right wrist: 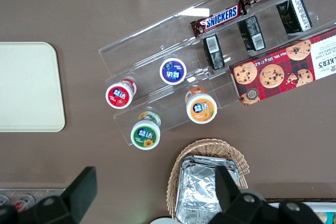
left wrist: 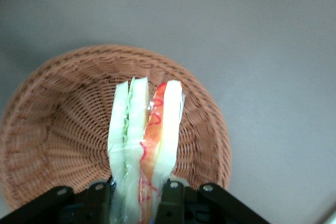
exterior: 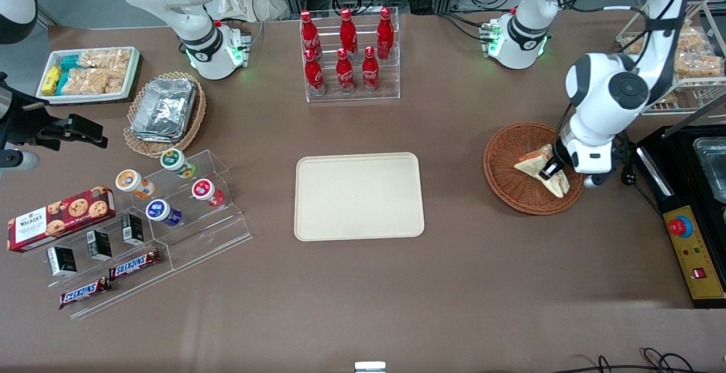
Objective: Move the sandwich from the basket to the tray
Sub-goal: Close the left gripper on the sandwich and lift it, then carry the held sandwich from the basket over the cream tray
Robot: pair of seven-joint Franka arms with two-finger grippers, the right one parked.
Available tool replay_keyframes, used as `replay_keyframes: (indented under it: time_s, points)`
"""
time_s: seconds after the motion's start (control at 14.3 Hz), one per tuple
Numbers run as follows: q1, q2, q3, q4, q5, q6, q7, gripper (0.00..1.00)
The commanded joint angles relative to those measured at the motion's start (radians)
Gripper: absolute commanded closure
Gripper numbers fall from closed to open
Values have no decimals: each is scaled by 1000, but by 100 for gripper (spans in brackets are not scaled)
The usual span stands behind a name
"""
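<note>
The sandwich (exterior: pixel 533 162), a white-bread wedge with orange-red and green layers, sits between my gripper's fingers (left wrist: pixel 172 203) over the round reddish-brown basket (exterior: pixel 510 157). My gripper (exterior: pixel 549 170) is shut on the sandwich (left wrist: pixel 147 129), one finger pressed on each bread face. In the left wrist view the gripper (left wrist: pixel 137 195) holds it above the woven basket (left wrist: pixel 58 129); whether the wedge still touches the weave cannot be told. The cream-beige tray (exterior: pixel 358 196) lies bare at mid-table, toward the parked arm from the basket, and its corner (right wrist: pixel 26 87) shows in the right wrist view.
A black appliance with a red button (exterior: pixel 686 231) stands beside the basket at the working arm's end. A wire rack of snack bags (exterior: pixel 692 61) and a rack of red bottles (exterior: pixel 349 55) stand farther from the camera. A foil-filled tan basket (exterior: pixel 164 112) and acrylic snack stand (exterior: pixel 170 208) lie toward the parked arm.
</note>
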Motion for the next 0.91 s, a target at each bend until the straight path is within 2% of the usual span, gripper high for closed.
replay_keyframes:
  time_s: [0.0,0.21,0.42,0.63,0.84]
  points:
    - [-4,41,-58,275,12,-311,85,100]
    - [-6,113,-162,520,12,-543,101,100]
    - [-26,166,-259,659,12,-630,92,100]
    - [-136,224,-274,690,15,-615,32,100]
    - [-260,330,-274,688,116,-538,-74,100]
